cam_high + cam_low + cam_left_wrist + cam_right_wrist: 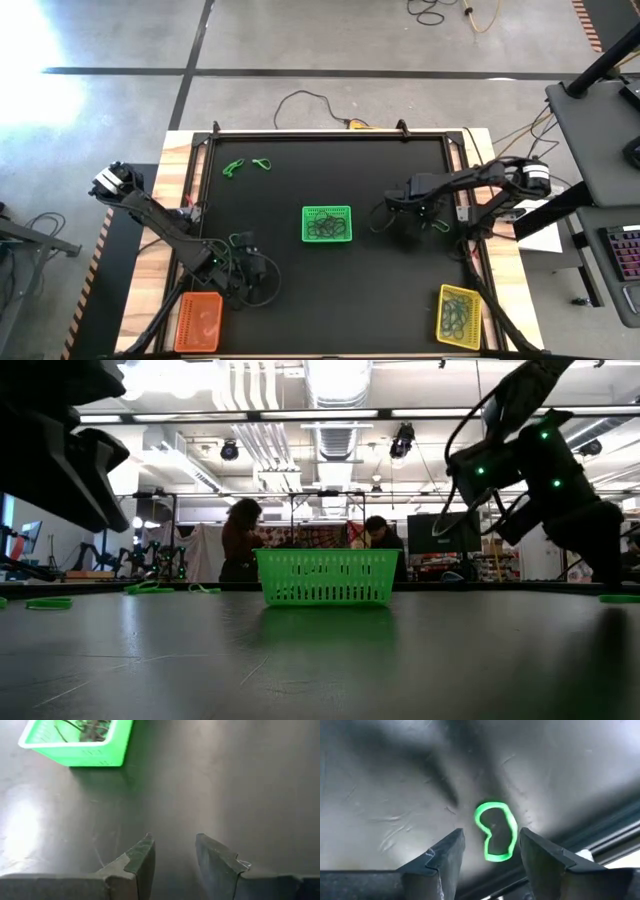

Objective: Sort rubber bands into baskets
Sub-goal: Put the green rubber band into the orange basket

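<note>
A green rubber band [511, 831] lies flat on the black mat near the table's right edge; it also shows in the high view [438, 226]. My right gripper [490, 837] is open and points down over it, one finger on each side, and touches nothing. My left gripper [172, 842] is open and empty over the mat's near left part [262, 280], beside the orange basket [199, 321]. The green basket [327, 224] stands mid-table with dark bands in it. The yellow basket [459, 316] stands at the near right and holds bands.
Two more green bands [233, 167] [262, 163] lie at the mat's far left. The mat's raised right border [600, 832] runs close behind the band under my right gripper. People stand in the room beyond the table [240, 540].
</note>
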You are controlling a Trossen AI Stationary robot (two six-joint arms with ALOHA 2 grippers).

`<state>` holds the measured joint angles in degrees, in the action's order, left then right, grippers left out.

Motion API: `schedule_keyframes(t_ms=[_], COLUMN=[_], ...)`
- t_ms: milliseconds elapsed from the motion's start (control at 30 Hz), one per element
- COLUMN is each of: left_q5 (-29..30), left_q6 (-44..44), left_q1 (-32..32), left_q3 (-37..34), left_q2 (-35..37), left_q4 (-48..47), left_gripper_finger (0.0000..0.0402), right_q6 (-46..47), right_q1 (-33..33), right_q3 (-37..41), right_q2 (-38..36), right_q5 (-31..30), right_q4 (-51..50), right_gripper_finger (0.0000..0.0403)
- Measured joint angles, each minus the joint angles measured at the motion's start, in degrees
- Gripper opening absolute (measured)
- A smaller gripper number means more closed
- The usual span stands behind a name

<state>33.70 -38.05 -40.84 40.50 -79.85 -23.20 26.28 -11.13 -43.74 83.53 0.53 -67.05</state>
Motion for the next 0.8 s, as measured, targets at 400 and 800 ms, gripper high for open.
schedule_keyframes(t_ms=[400,800], left_q5=[3.2,8.0], left_q6=[1.1,9.3], left_q1=[-0.7,-0.7], left_q3=[0.3,2.6], left_q2=[0.1,0.2], left_q4=[-1.6,-1.7], left_gripper_finger=[0.0126,0.0126], right_q6=[-1.6,-4.0], right_q1=[-0.3,-0.6], right_q3=[7.0,7.3], right_q2=[0.1,0.2], right_q5=[1.3,3.3], right_q4=[2.1,6.9], right_gripper_finger=[0.0151,0.0026])
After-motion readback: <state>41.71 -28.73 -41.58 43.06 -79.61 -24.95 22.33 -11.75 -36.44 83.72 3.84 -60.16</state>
